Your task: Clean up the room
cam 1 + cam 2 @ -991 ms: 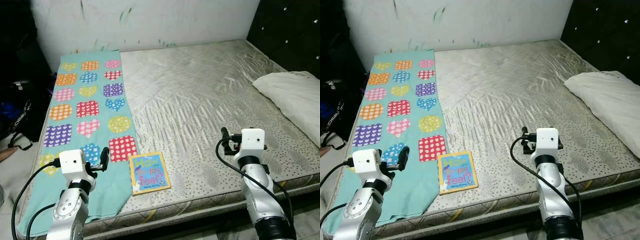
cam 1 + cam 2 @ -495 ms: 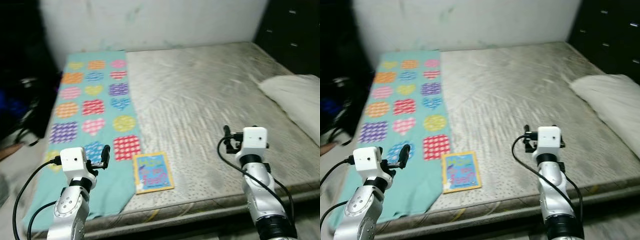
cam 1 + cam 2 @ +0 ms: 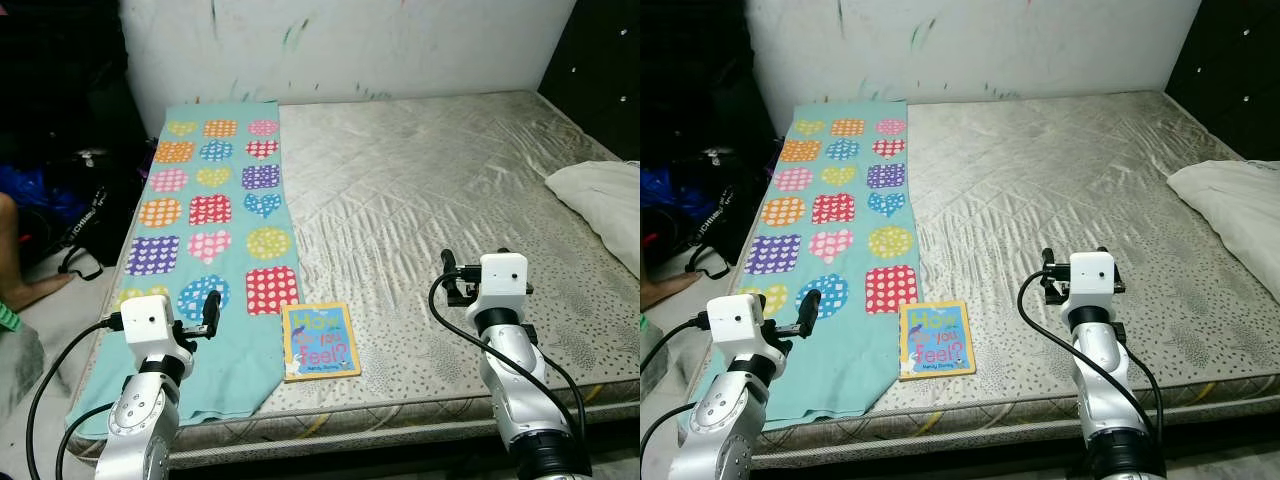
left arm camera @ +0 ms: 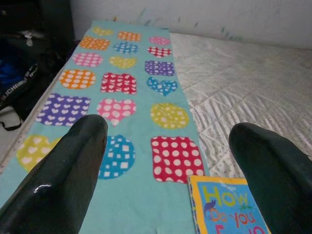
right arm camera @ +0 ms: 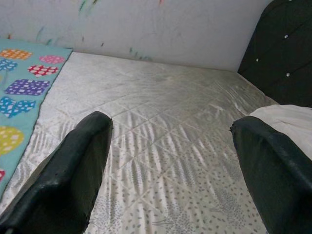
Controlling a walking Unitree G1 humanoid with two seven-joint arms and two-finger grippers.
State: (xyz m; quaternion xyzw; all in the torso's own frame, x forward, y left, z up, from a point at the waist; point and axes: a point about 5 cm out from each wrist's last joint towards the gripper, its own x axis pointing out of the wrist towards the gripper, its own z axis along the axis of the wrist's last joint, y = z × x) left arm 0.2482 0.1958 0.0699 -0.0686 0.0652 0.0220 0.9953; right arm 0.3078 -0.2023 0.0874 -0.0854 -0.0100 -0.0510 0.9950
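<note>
I am standing at the foot of a bare mattress (image 3: pixel 430 200) that takes up most of what I see, with a white pillow (image 3: pixel 600 205) at its right edge. Down its left side lies a long teal cloth (image 3: pixel 205 235) printed with dotted hearts. Off the bed to the left sit dark bags (image 3: pixel 70 195) and part of a person's leg (image 3: pixel 15 270).

The loose item to tidy is a small picture book (image 3: pixel 320 341), face up, near the mattress's front edge and just beside the cloth. It looks thin, stiff and flat, blue cover with a yellow border.

My left gripper (image 3: pixel 207 318) hovers over the cloth near the book, fingers spread apart and empty. My right gripper (image 3: pixel 450 283) hangs above bare mattress, also spread wide and holding nothing.

To take the book well, I judge I should bring the left gripper across, press one finger under the near edge where it overhangs softness, and pinch the spine side.
</note>
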